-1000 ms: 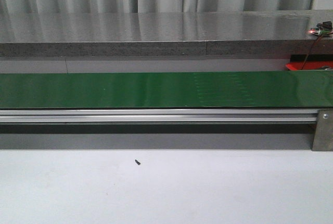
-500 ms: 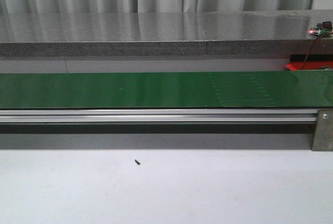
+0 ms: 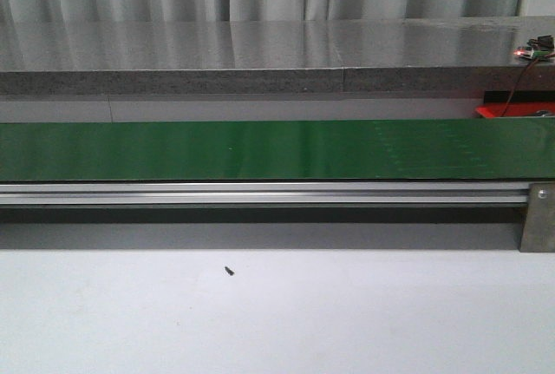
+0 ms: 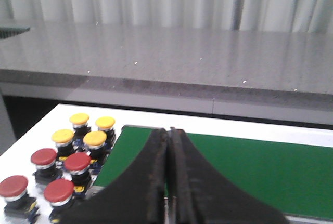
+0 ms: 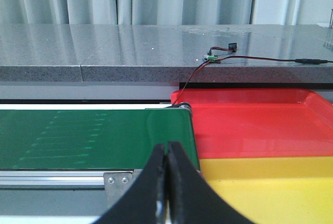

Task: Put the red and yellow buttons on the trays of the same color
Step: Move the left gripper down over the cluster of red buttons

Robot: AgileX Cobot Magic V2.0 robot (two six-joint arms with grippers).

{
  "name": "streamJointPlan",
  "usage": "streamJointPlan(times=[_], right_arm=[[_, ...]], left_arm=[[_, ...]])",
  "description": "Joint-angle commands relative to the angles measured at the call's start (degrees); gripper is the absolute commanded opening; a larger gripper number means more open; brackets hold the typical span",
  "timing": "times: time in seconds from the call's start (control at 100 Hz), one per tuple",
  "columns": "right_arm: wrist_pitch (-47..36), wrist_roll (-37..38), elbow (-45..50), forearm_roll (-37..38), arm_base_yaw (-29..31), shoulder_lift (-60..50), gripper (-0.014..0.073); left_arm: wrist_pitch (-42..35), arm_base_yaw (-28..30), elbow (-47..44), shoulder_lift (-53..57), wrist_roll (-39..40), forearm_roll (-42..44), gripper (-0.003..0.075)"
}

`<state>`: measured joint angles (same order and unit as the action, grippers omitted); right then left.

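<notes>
In the left wrist view, several yellow buttons (image 4: 95,139) and several red buttons (image 4: 77,161) stand on the white table beside the end of the green conveyor belt (image 4: 260,161). My left gripper (image 4: 169,133) is shut and empty, above the belt's end. In the right wrist view, the red tray (image 5: 250,122) and the yellow tray (image 5: 270,187) lie side by side past the belt's other end (image 5: 93,135). My right gripper (image 5: 167,148) is shut and empty, over the belt's edge next to the yellow tray. Neither gripper shows in the front view.
The green belt (image 3: 260,150) runs across the front view on an aluminium rail (image 3: 260,193), with a grey counter (image 3: 260,53) behind. A corner of the red tray (image 3: 512,110) and a small wired board (image 3: 533,49) are at the far right. A small dark speck (image 3: 229,271) lies on the white table.
The faint pattern on the belt has shifted to the right; the belt is running. No button is on the belt in the front view. My left gripper has moved up; nothing else moved.
</notes>
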<state>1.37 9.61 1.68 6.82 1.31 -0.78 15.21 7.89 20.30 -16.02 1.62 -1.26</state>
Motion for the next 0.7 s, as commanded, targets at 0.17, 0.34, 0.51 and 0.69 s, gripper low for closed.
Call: streamJointPlan(times=[0.17, 0.34, 0.51, 0.69], right_arm=[[-4.2, 0.0, -1.0, 0.5, 0.2, -0.9, -0.0057], [-4.2, 0.0, -1.0, 0.5, 0.2, -0.9, -0.0057], [-4.2, 0.0, -1.0, 0.5, 0.2, -0.9, -0.0057], [-4.2, 0.0, -1.0, 0.5, 0.2, -0.9, -0.0057]], left_arm=[[-2.6, 8.5, 9.4, -15.4, 1.0, -4.9, 0.0055], [-2.5, 12.0, 13.3, -23.4, 1.0, -5.1, 0.0411], [4.4, 14.4, 18.6, -30.6, 1.0, -7.4, 0.0567], [15.4, 18.2, 25.9, -39.9, 2.1, -10.3, 0.0567]])
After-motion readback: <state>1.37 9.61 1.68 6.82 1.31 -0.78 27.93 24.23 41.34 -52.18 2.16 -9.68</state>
